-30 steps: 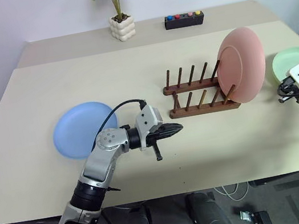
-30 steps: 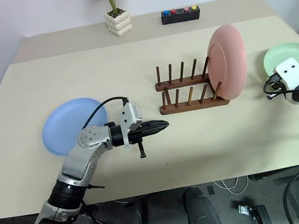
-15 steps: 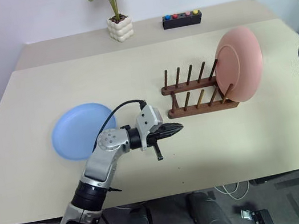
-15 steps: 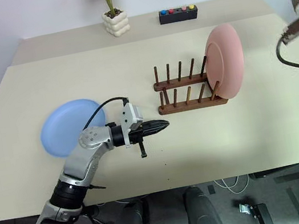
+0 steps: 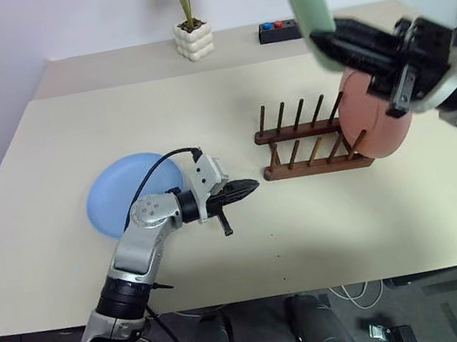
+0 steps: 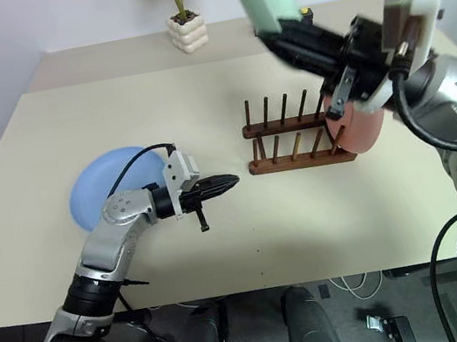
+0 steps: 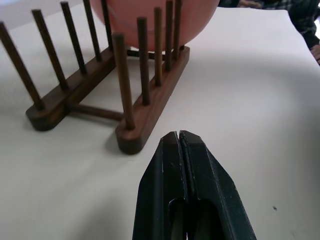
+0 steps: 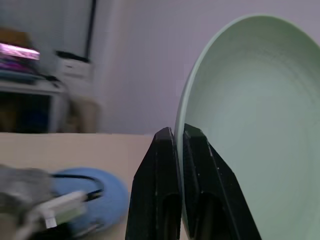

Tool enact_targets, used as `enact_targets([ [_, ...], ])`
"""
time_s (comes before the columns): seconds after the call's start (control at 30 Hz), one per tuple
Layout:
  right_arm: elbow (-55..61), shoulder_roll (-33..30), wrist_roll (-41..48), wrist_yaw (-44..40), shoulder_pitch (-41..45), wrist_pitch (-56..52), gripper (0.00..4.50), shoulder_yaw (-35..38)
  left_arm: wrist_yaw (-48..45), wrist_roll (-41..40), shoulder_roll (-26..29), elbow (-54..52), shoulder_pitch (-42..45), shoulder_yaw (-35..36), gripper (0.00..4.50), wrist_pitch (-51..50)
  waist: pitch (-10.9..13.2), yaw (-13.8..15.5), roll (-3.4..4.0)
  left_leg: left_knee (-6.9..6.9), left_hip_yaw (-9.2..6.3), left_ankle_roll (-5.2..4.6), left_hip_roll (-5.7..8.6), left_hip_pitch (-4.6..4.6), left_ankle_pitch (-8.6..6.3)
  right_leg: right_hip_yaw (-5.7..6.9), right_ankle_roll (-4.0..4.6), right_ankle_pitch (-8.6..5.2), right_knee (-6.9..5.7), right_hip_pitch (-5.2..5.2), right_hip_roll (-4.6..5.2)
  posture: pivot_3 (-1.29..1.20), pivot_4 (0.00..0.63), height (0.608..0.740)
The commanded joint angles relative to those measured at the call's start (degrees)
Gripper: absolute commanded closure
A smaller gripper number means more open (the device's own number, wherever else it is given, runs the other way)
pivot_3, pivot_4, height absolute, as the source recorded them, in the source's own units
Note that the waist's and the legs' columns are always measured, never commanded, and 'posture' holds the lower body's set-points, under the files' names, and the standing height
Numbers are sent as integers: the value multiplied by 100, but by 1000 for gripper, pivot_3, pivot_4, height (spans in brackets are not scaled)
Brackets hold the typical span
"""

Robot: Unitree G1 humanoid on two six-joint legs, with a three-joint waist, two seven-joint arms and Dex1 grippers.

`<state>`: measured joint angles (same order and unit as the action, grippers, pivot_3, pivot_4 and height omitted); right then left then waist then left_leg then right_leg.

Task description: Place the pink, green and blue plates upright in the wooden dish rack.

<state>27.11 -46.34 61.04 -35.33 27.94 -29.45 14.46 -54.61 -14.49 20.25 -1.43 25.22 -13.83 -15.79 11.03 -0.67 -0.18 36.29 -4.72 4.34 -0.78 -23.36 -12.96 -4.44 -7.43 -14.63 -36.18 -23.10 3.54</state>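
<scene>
Presently I am listing items largest to smallest. Table (image 5: 66, 253): beige, bearing everything below. Green plate (image 8: 250, 125): my right gripper (image 8: 180, 137) is pinching its rim edge-on and carrying it high above the table, over the wooden dish rack (image 5: 302, 136). Pink plate (image 5: 377, 131): standing upright in the end slot at the right of the rack. Blue plate (image 5: 122, 194): lying flat on the table at my left, well apart from the rack. Rack: the remaining slots are standing bare. Left gripper (image 7: 186, 147): fingers pressed together on nothing, hovering low over the table just beside the rack's near end. Risks, as I am judging them: the rim hold looks slim, so the green plate may be swivelling or slipping during descent; coming down off-line, it may be knocking the pink plate over or shoving the light rack aside.
</scene>
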Motion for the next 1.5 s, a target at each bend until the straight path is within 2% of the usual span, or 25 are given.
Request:
enact_targets([
  [0.03, -274, 352, 882, 449, -317, -412, 4429, 443, 10, -142, 30, -428, -49, 78, 4500, -32, -1, 0, -5, 0, 0, 0, -1, 0, 0, 0, 0, 0, 0, 0, 0, 0, 150, 730],
  [0.4, -850, 865, 2039, 1297, -582, -929, 4429, 1039, 4, -153, 58, -503, -50, 48, 4500, -126, 0, -35, -2, -8, 2, 0, -5, 2, 0, -1, -4, 2, -5, -8, -8, 0, 150, 730],
  [0.9, -1116, 955, 2429, 1618, -742, -1418, 4429, 1054, -13, -152, -3, -428, -7, 33, 4500, -78, 0, -35, -2, -8, 2, 0, -5, 2, 0, -1, -3, 1, -4, -8, -8, 0, 150, 730],
  [1.2, -1334, 973, 2331, 1650, -793, -1423, 4429, 1092, -11, -137, -19, -422, -10, 29, 4500, -58, 0, -34, -2, -9, 2, 0, -5, 2, 0, -1, -3, 1, -4, -8, -8, 0, 150, 730],
  [1.3, -1344, 973, 2308, 1646, -809, -1413, 3517, 1100, -11, -135, -20, -423, -10, 27, 4500, -57, 0, -34, -2, -9, 2, 0, -5, 2, 0, -1, -3, 1, -4, -8, -8, 0, 150, 730],
  [1.5, -1345, 972, 2163, 1672, -792, -1363, 477, 1072, -11, -126, -24, -424, -8, 19, 4500, -48, 0, -35, -2, -9, 2, 0, -5, 1, 0, -1, -3, 1, -3, -9, -8, 0, 150, 730],
])
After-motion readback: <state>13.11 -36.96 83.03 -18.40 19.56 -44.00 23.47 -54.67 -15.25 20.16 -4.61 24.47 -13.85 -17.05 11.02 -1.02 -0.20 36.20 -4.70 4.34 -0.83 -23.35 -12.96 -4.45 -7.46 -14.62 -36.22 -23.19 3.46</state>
